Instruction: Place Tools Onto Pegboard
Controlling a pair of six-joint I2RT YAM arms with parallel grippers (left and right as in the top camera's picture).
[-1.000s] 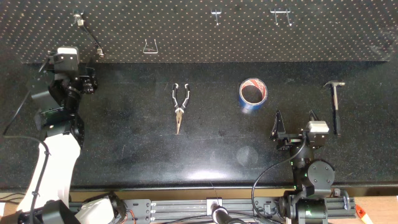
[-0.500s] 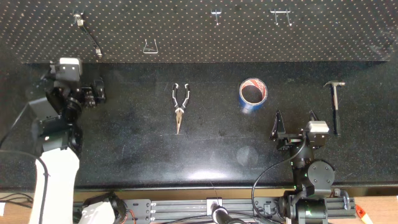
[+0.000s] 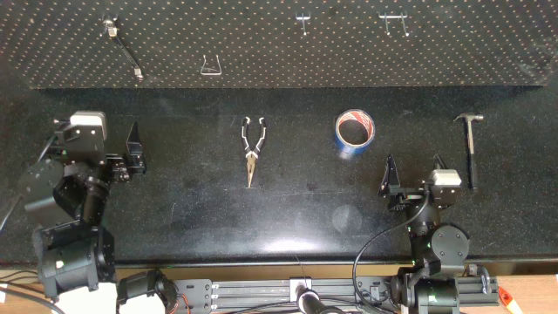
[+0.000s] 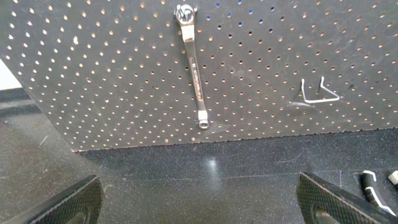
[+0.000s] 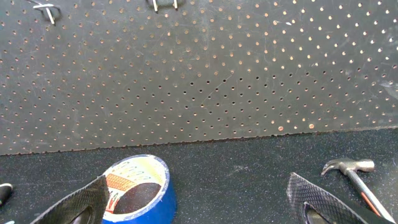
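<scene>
From above, my left claw [image 3: 135, 153] is held high at the left of the table [image 3: 192, 218], its fingers spread and holding nothing. My right claw [image 3: 411, 166] is just as wide open and empty, between the tape roll [image 3: 355, 131] and the hammer [image 3: 470, 148]. I count one wrench [image 3: 125, 48] hanging on the pegboard [image 3: 261, 44]. There are three bare hooks: a wire one [image 3: 210, 66] and two higher up [image 3: 302, 19] [image 3: 394, 22]. Three tools lie flat on the table: one pair of pliers [image 3: 253, 150], one tape roll and one hammer.

In my left wrist view, the open claw [image 4: 202, 196] faces the board, with the wrench [image 4: 193, 62] hung from its ring end and the wire hook [image 4: 318, 92] off to one side. The pliers' white handle tips [image 4: 373, 183] are just visible at the edge. I judge the pliers are my next pick. I should swing toward them and come straight down. Closing across both handles near the pivot would leave the handle ends free to slip over the hook.

In my right wrist view, the open claw [image 5: 199, 199] looks between the tape roll [image 5: 134, 190] and the hammer [image 5: 354, 174], touching neither. Two hooks [image 5: 43, 9] [image 5: 163, 4] show near the board's upper edge. For the hammer, I would grip the shaft close under the head so it does not swing.
</scene>
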